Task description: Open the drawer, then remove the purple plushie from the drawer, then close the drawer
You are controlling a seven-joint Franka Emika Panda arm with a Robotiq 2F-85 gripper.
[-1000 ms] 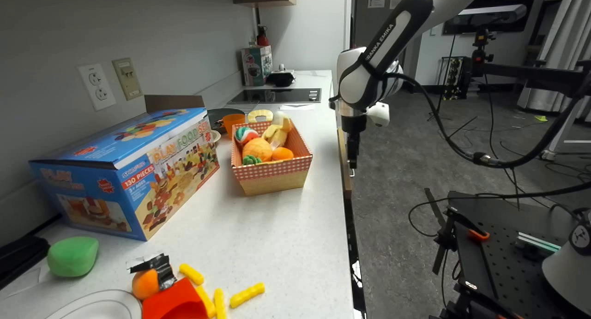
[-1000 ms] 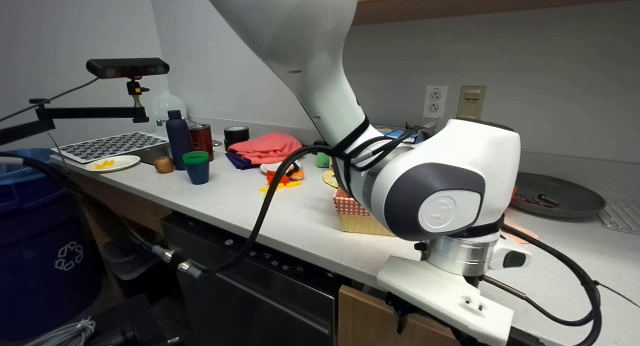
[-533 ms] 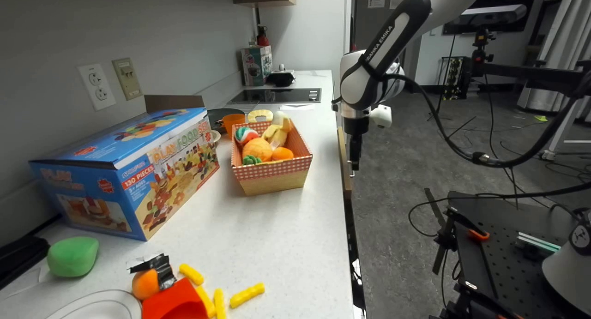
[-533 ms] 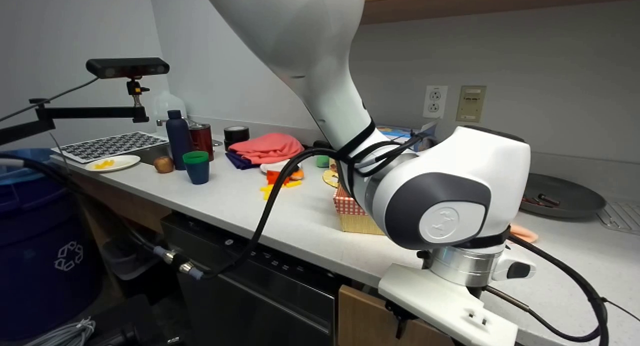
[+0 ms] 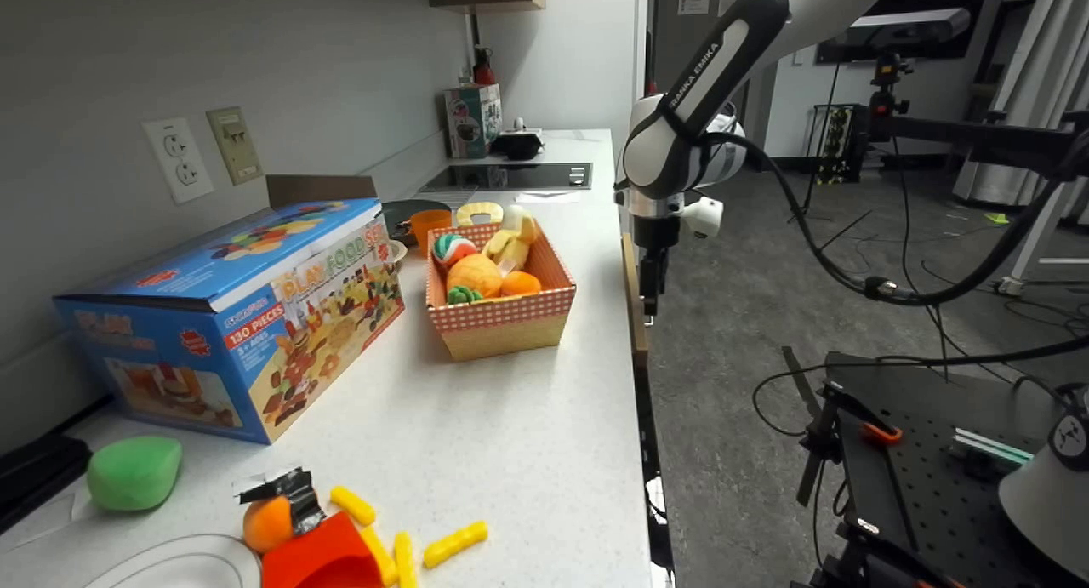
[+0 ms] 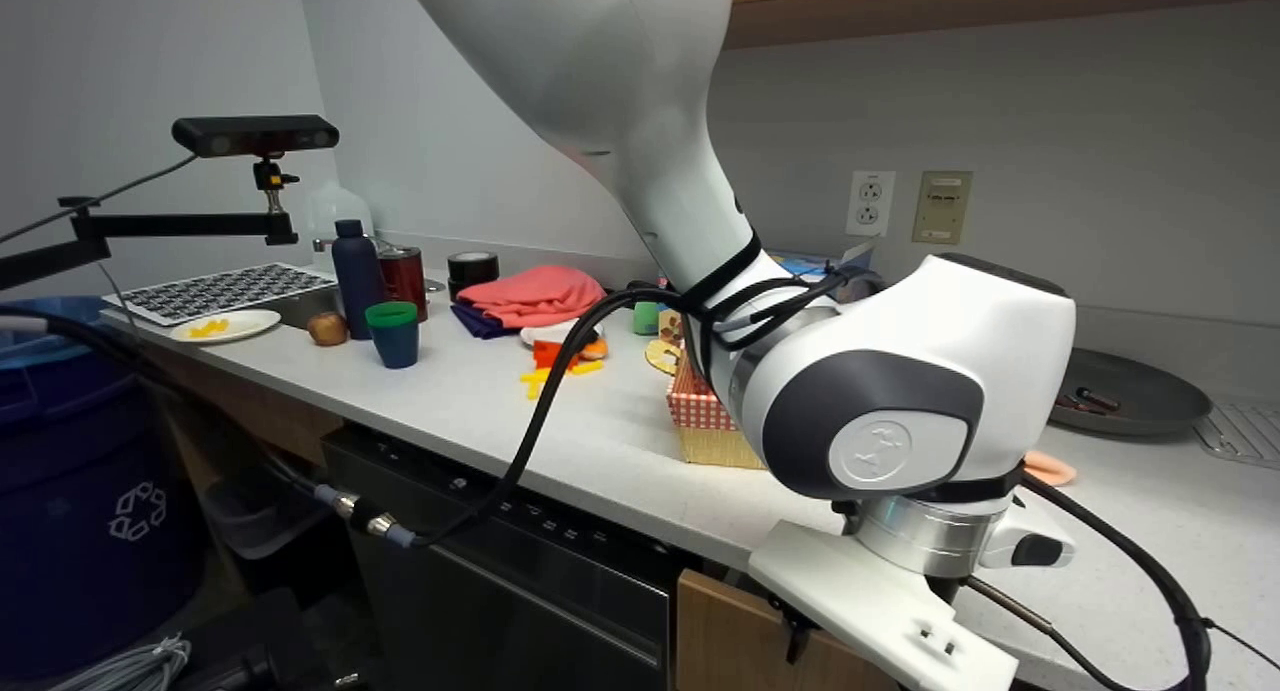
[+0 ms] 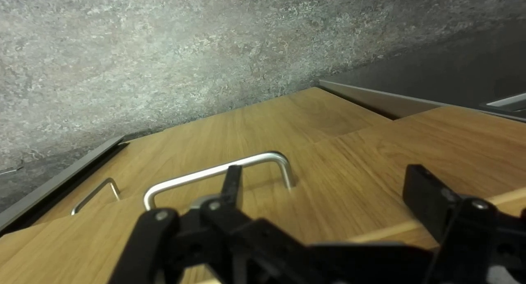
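Observation:
The tan wood drawer front fills the middle of the wrist view. It shows in both exterior views, standing slightly out from under the counter edge. Its silver bar handle also shows in an exterior view. My gripper is open and empty, pointing down in front of the drawer front. In the wrist view the left fingertip overlaps the handle bar, and the right finger is well right of the handle's end. I cannot tell whether a finger touches the bar. The purple plushie is out of view.
A red basket with toy food stands on the white counter above. A second handle lies lower left in the wrist view. The dishwasher adjoins the drawer. Grey floor lies below.
My arm and hand have shifted slightly, a little lower and outward from the counter, with a small turn of the gripper. The drawer front and the other objects look unchanged.

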